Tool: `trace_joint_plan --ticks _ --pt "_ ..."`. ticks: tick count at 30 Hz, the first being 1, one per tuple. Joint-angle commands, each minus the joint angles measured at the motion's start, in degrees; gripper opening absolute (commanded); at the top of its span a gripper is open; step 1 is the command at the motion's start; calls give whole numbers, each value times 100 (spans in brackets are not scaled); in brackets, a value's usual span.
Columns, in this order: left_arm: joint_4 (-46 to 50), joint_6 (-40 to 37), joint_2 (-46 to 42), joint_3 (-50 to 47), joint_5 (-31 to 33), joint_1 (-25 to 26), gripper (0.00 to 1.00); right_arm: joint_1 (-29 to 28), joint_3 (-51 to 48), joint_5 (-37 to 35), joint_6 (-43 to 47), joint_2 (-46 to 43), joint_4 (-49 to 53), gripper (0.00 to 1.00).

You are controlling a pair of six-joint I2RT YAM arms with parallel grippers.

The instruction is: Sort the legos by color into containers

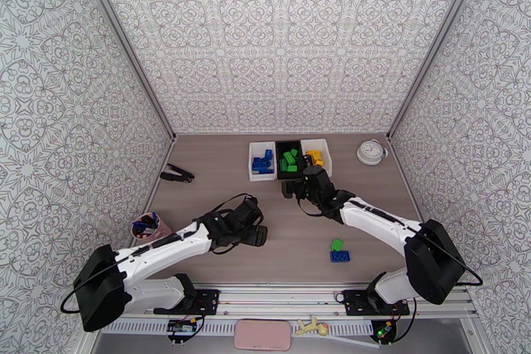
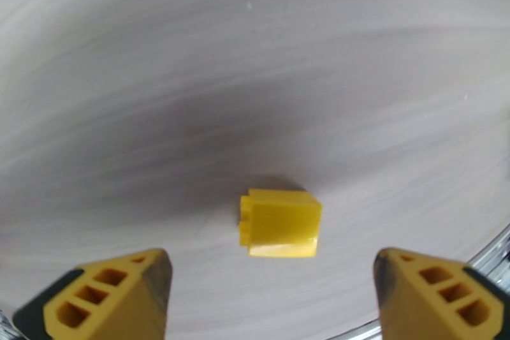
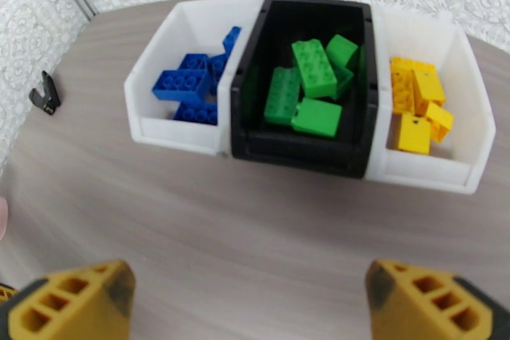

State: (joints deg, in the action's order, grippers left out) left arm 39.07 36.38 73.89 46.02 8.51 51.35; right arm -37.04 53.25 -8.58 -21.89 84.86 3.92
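Note:
A lone yellow brick [image 2: 280, 223] lies on the table between the tips of my open left gripper [image 2: 271, 296], a little ahead of them and untouched. From above, the left gripper [image 1: 257, 236] hangs over mid-table. The three bins stand in a row at the back: a white one [image 3: 172, 127] with blue bricks [image 3: 185, 86], a black one [image 3: 299, 147] with green bricks [image 3: 306, 89], and a white one [image 3: 440, 169] with yellow bricks [image 3: 417, 105]. My right gripper [image 3: 252, 303] is open and empty just in front of the black bin [image 1: 289, 173]. A green brick [image 1: 337, 244] and a blue brick [image 1: 340, 256] lie loose near the front right.
A round white clock [image 1: 372, 151] sits at the back right corner. A pink cup [image 1: 147, 226] stands by the left wall, and a black clip [image 1: 178, 175] lies at the left, also seen from the right wrist as a black clip [image 3: 44, 92]. Patterned walls close in three sides.

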Motion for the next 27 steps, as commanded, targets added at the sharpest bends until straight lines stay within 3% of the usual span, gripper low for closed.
trace_joint_plan --ticks 1,21,27 --pt "210 202 302 231 -125 114 83 21 -68 -129 -186 -123 -2 99" --pt "-118 54 1451 355 -588 -275 67 21 11 -334 -126 -198 187 99" --pt "-198 37 1462 355 -507 -311 50 19 -21 -400 -140 -128 223 99"
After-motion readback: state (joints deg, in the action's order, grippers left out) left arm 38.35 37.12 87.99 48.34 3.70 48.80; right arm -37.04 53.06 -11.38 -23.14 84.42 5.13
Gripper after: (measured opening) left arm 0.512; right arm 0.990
